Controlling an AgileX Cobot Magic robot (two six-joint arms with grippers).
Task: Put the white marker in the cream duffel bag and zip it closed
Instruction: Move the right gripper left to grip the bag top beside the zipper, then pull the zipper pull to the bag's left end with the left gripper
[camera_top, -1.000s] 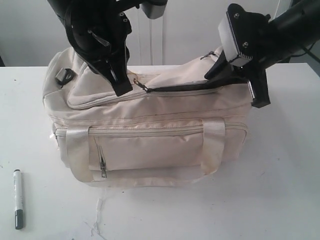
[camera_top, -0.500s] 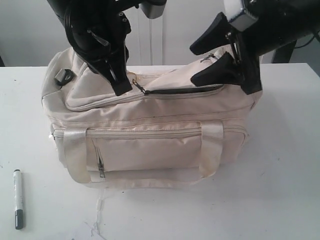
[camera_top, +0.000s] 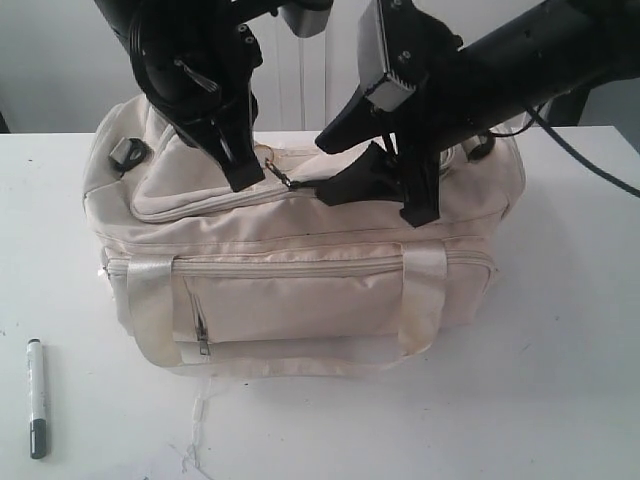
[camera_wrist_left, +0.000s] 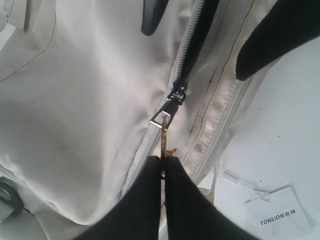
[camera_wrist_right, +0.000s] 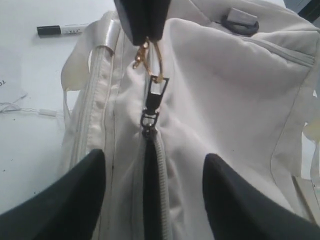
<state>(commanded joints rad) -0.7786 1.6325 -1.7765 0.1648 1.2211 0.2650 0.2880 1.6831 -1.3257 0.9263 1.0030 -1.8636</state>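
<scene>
The cream duffel bag (camera_top: 300, 290) sits on the white worktop (camera_top: 560, 380), its top zip (camera_wrist_right: 161, 170) partly undone. The left end effector (camera_wrist_left: 162, 167) is clenched on the gold ring (camera_wrist_right: 150, 55) of the zip pull (camera_wrist_left: 167, 107). The right end effector (camera_wrist_right: 155, 165) is released, its jaws spread astride the gaping zip. The white marker (camera_top: 37, 398) lies on the worktop, well apart from the bag's front left corner.
</scene>
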